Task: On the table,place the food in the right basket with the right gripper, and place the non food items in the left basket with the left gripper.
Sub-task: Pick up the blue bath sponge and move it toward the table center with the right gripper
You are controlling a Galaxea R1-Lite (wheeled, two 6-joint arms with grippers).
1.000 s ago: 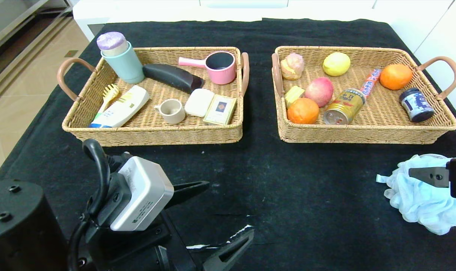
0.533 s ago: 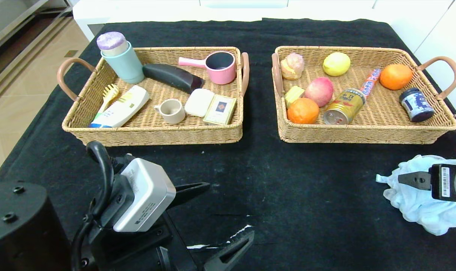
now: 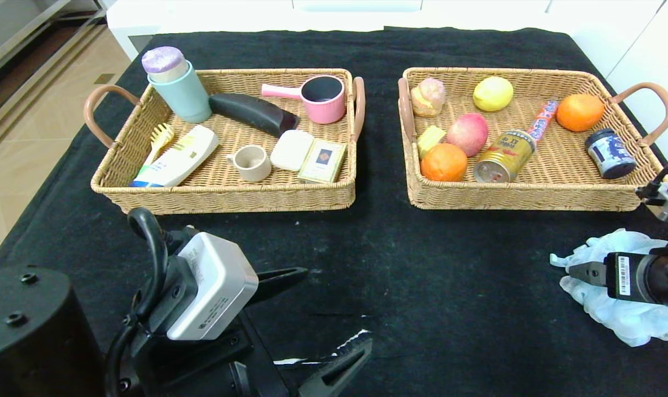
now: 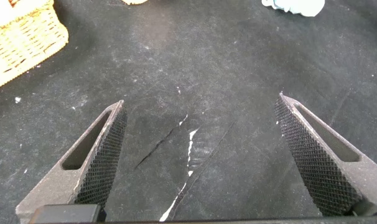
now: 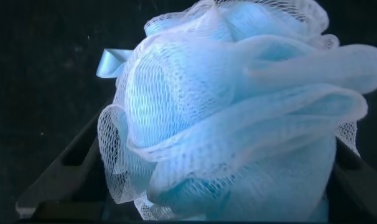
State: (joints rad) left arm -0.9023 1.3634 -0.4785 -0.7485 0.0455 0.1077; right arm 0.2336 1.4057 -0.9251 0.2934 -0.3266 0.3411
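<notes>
The right gripper [image 3: 579, 272], jaws spread wide, has slid lower around the bath pouf [image 3: 620, 309] (a left-basket item), while the left gripper [image 3: 322, 320] waits open.

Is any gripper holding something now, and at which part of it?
Nothing is held. The right gripper is open, its fingers either side of the bath pouf; the left gripper is open and empty.

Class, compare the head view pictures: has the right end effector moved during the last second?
Yes. The right end effector has shifted toward the robot and slightly leftward over the bath pouf, away from the right basket, which has stayed put.
</notes>
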